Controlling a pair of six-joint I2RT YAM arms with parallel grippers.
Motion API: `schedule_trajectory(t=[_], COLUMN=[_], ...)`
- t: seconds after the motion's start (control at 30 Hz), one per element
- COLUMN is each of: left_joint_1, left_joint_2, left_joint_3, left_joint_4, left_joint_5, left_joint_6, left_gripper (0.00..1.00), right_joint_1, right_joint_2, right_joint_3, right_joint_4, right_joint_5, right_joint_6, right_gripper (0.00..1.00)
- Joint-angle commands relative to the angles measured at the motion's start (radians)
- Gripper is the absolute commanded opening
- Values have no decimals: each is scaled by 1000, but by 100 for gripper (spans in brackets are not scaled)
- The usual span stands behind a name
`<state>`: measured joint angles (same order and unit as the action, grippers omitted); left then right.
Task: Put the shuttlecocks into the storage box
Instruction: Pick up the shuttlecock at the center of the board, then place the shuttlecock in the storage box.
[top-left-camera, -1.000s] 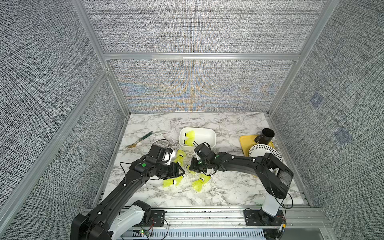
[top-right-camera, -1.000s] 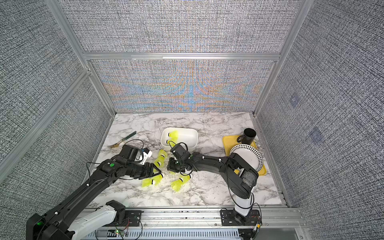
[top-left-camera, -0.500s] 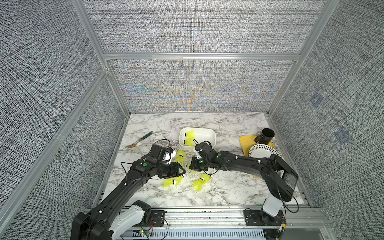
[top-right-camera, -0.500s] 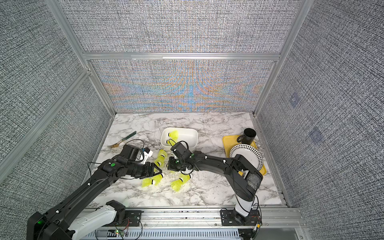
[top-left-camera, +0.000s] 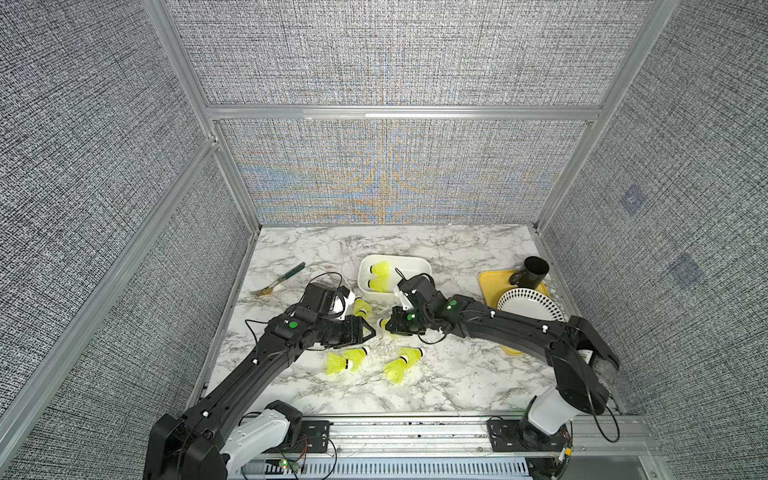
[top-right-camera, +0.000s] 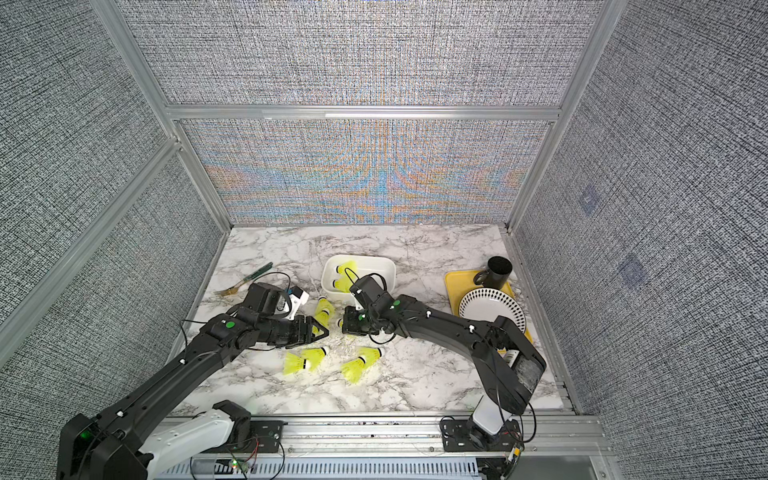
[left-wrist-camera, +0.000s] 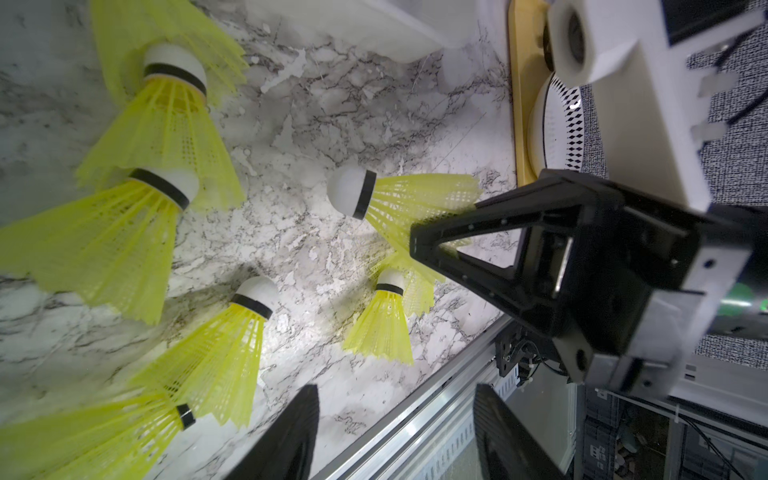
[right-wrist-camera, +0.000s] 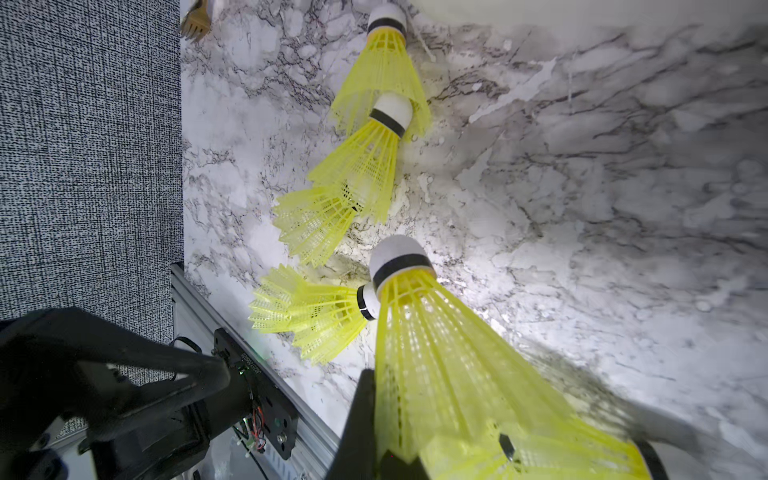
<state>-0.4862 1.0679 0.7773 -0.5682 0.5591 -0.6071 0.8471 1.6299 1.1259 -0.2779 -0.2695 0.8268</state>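
Shuttlecocks are scattered on the marble table; two lie inside the storage box. One shuttlecock is clamped by the right gripper; the left gripper is parted, empty.

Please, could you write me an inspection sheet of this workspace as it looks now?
Surface: marble-patterned tabletop, nothing spilled seen.
Job's things: storage box holds two shuttlecocks; several loose shuttlecocks lie on the table.
Clutter: fork; yellow tray bearing black cup and patterned plate.
Grippers: left gripper open, empty; right gripper shut on the skirt of one shuttlecock.
Cables: black cables loop at both wrists.
Surroundings: grey fabric walls, aluminium frame.
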Motion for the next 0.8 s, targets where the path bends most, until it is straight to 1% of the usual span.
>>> schedule_trajectory(t=[0.0,0.17,0.4,0.47,0.77], left_joint_1=[-1,-3,-1,2,10], left_joint_2=[20,81,178,220,419], left_joint_3=[21,72,181,214,392], left_joint_4=[73,114,115,110,91], left_joint_5=[-3,-3,-17,-33,-34], left_joint_6=[-6,7,34,21,11], left_gripper=[62,62,62,62,62], right_joint_1=[-29,-101,-202,-227,-307], right_joint_2=[-20,-18,27,47,169], right_joint_3=[25,86,185,207,329], right_joint_4=[-61,-121,-174,-182,-193], right_joint_5=[13,2,-41,-54,-68], right_joint_6=[-65,-153,-248,-274,-353], right_gripper=[0,0,0,0,0])
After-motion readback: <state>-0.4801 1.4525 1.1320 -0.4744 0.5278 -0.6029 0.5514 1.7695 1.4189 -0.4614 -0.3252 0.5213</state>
